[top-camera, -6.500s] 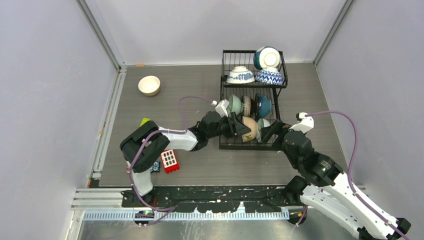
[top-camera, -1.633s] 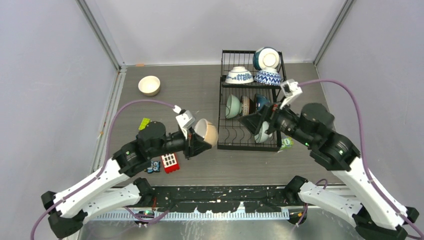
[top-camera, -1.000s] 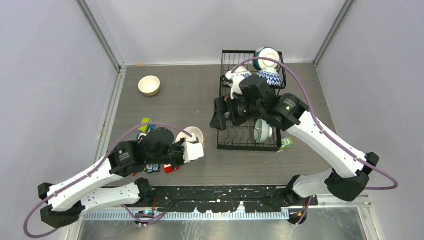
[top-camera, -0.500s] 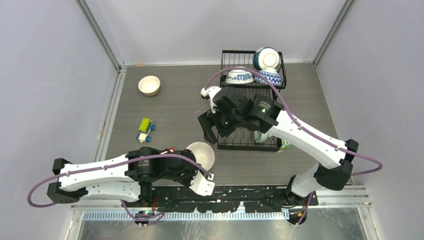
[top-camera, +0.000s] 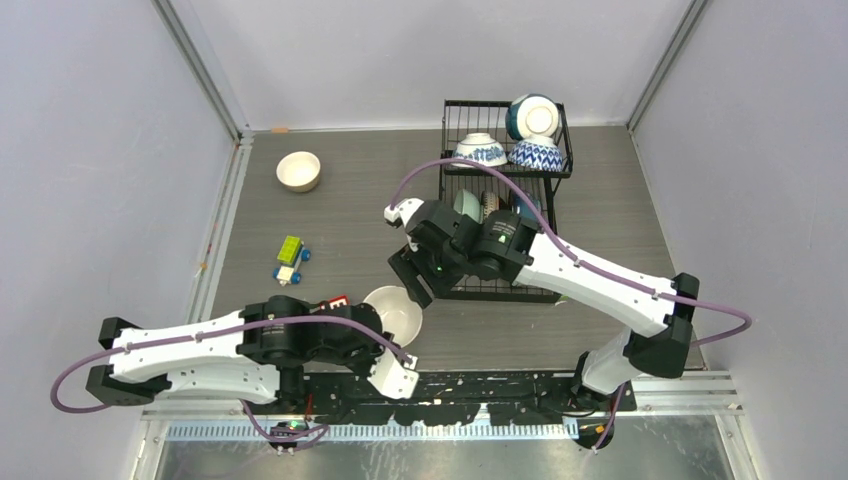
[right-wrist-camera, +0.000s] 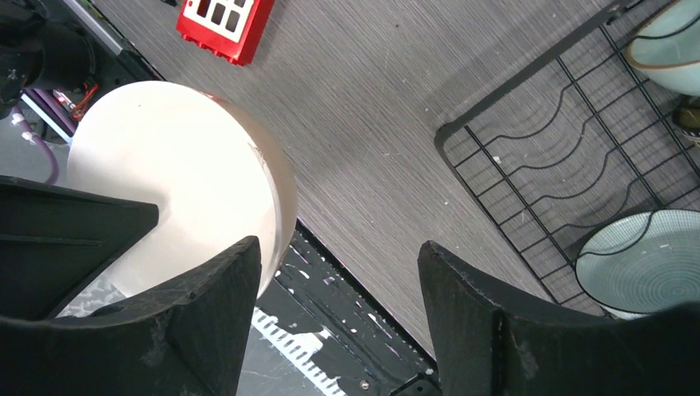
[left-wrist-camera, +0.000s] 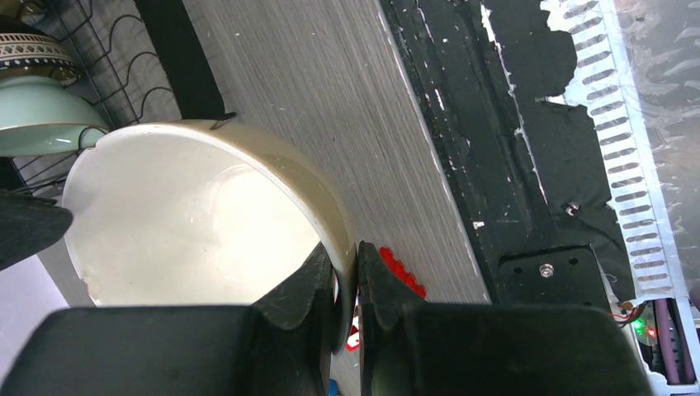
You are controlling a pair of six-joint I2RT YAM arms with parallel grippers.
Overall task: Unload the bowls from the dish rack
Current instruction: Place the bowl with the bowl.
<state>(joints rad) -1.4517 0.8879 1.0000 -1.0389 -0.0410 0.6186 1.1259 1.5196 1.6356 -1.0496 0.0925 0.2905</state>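
- At the bottom of the top view, the left gripper (left-wrist-camera: 345, 276) is pinching the wall of a cream bowl (top-camera: 393, 311). One finger is inside and one outside, and the jaws are almost closed on the thin rim.
- It is holding that bowl somewhat tilted over the near edge of the table (top-camera: 330, 215), probably to hand it over to the right gripper.
- A red block (right-wrist-camera: 224, 21) is lying just beside the bowl.
- Just above, toward mid-frame, the right gripper (right-wrist-camera: 338, 256) is hanging with its jaws spread wide and gripping nothing. The cream bowl's rim is sitting close to one of its fingers, though I cannot tell whether they are touching.
- Behind it, in the upper right, the dish rack (top-camera: 462, 118) is holding the remaining work.
- In the lower tier a pale ribbed bowl (right-wrist-camera: 642, 262) is lying on the wires, and a pale green bowl (left-wrist-camera: 37, 124) is standing on edge, propped by the slots.
- Three upper bowls (top-camera: 481, 150) are resting in the raised basket.
- At the upper left, a second cream bowl (top-camera: 298, 170) is standing upright on the table, well apart from the rack. I judge it is already unloaded.
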